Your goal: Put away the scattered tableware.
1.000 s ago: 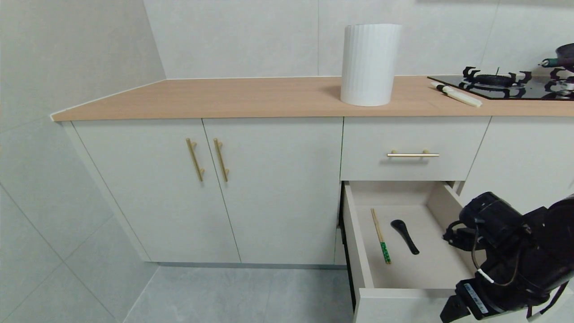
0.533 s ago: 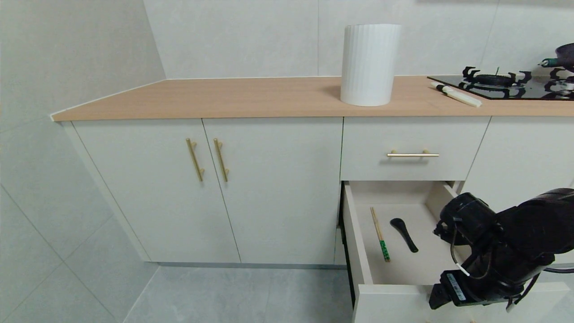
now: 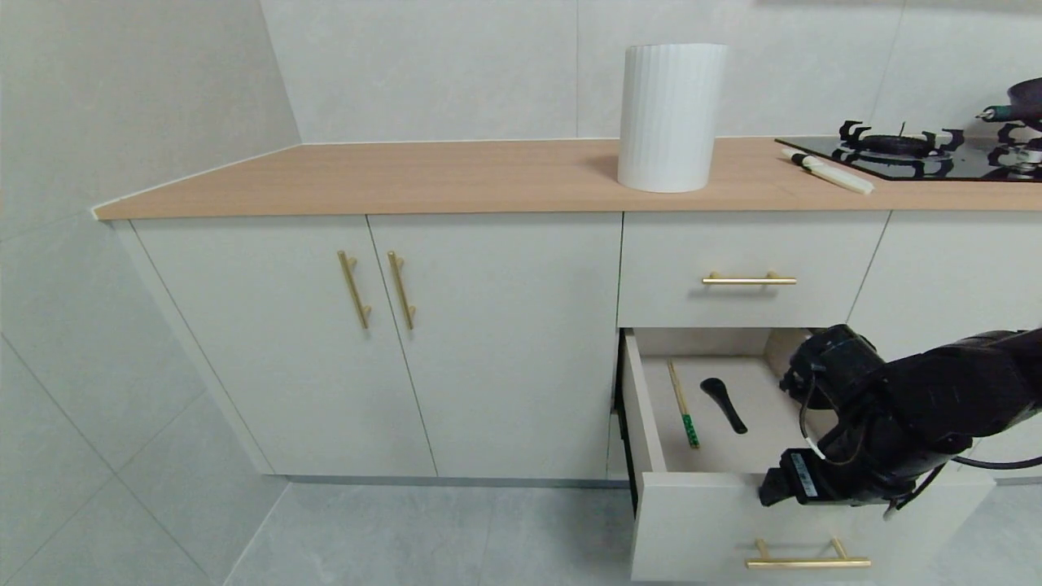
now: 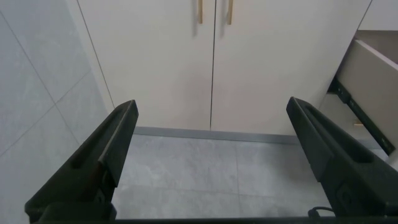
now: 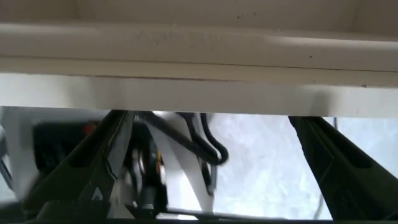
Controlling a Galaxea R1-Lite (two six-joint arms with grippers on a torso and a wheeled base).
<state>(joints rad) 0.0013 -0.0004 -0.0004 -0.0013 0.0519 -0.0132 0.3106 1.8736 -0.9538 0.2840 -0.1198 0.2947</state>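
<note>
R gripper (image 5: 208,121) spread wide, tips by white drawer front (image 5: 199,65).

A pair of wooden chopsticks (image 3: 682,404) with green ends lies flat in the partly open drawer (image 3: 640,407), near its left wall. A black spoon (image 3: 723,404) lies just beside them, toward the drawer's middle.

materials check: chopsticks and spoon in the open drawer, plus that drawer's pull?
Chopsticks: pale tan matte shafts, likely wood or bamboo, with a green band, painted or wrapped, near one end.
Spoon: uniform black with a slight sheen; plastic or glazed ceramic, can't tell which.
Drawer pull: slim gold bar on two posts, looks like brushed metal.
</note>
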